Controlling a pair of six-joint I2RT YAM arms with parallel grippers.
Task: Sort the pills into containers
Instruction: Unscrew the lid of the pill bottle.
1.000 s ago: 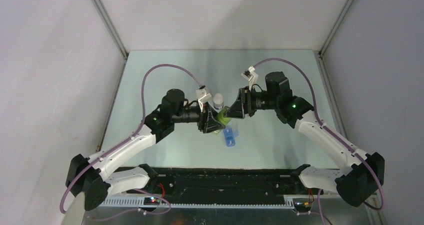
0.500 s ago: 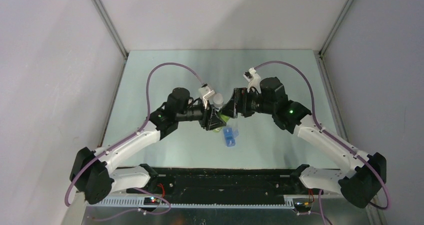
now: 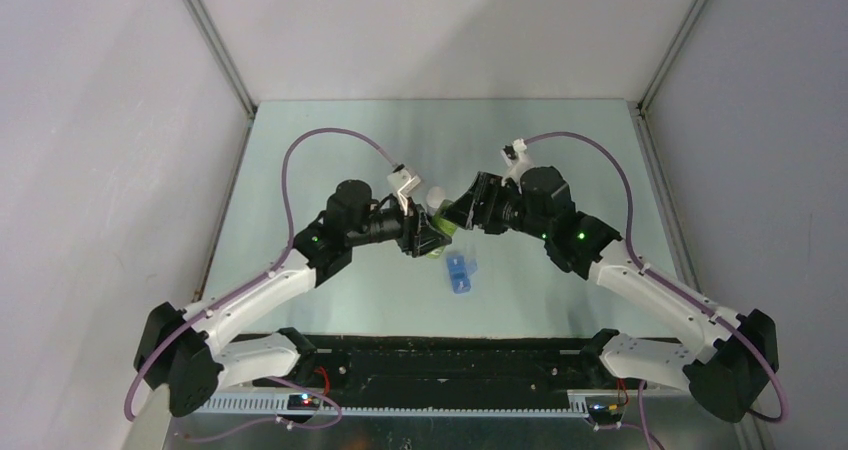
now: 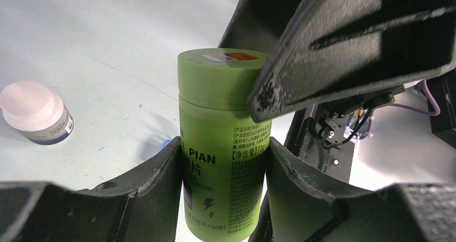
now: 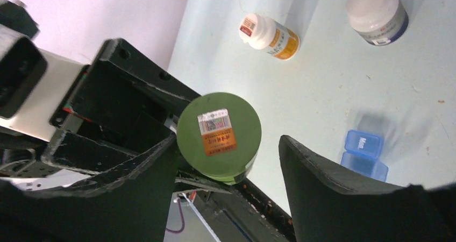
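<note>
My left gripper (image 4: 223,161) is shut on the body of a green round bottle (image 4: 223,145), held tilted well over above the table. Its green cap (image 5: 219,137) carries an orange sticker. My right gripper (image 5: 228,150) straddles that cap, open: one finger is against the cap's edge and the other stands apart. In the top view the two grippers (image 3: 428,235) (image 3: 462,210) meet at the green bottle (image 3: 447,228). The blue translucent pill box (image 3: 459,271) with its containers lies on the table just nearer than them, one lid marked "Mon." (image 5: 364,155). No pills show.
A white-capped bottle with an orange label (image 5: 270,36) stands upright. A squat white bottle with a dark label (image 5: 377,6) stands close by, also seen from the left wrist (image 4: 35,112). Grey walls close the table's left, right and far sides.
Both grippers and the green bottle have shifted slightly toward the far side, away from the pill box. The right wrist has turned and its elbow moved slightly right.
</note>
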